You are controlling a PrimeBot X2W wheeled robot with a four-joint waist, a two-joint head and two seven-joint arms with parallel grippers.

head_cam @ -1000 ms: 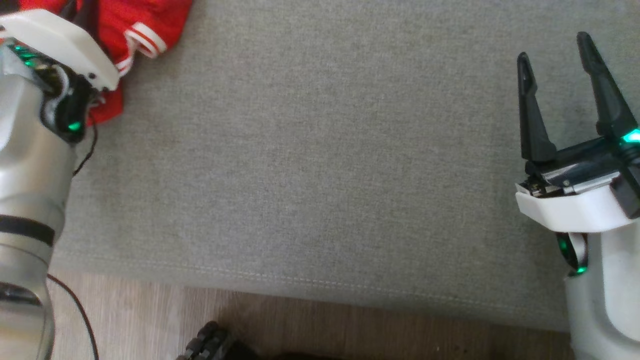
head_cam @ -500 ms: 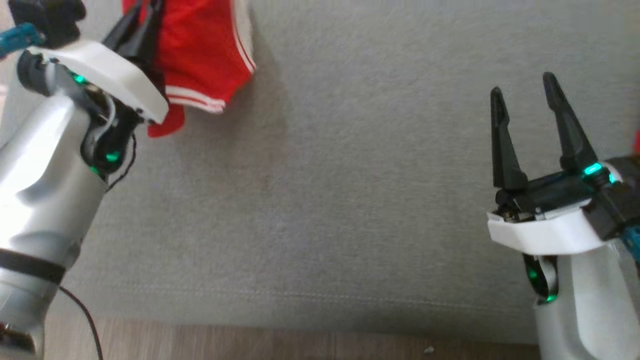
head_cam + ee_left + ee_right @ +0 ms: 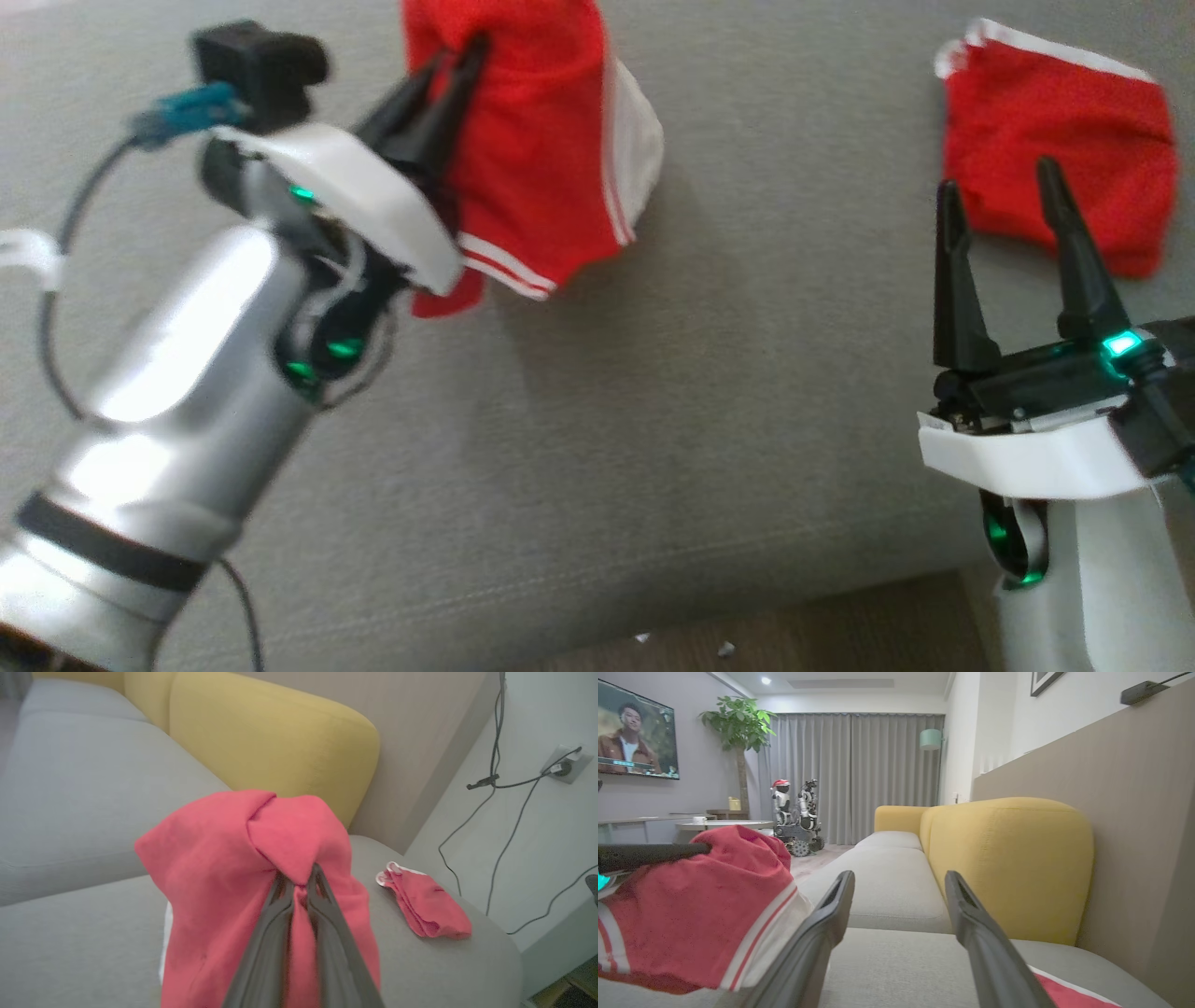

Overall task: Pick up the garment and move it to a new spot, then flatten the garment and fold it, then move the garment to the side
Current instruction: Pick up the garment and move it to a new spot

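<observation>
Left claw point(image 3: 459, 51) clenched on red garment point(image 3: 541, 140), held up over far-left grey sofa point(image 3: 700, 420) seat.
Right claw point(image 3: 997, 177) released, near right. Second red cloth point(image 3: 1074, 140) lies far right, just past its tips. Yellow cushion point(image 3: 280, 737) behind; cables point(image 3: 486, 783) and wall socket point(image 3: 563, 763) to the right.

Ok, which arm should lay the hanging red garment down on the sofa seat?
Left. The left gripper is shut on the red garment, which hangs above the grey sofa seat. The right gripper stands open and empty, off to the side.
</observation>
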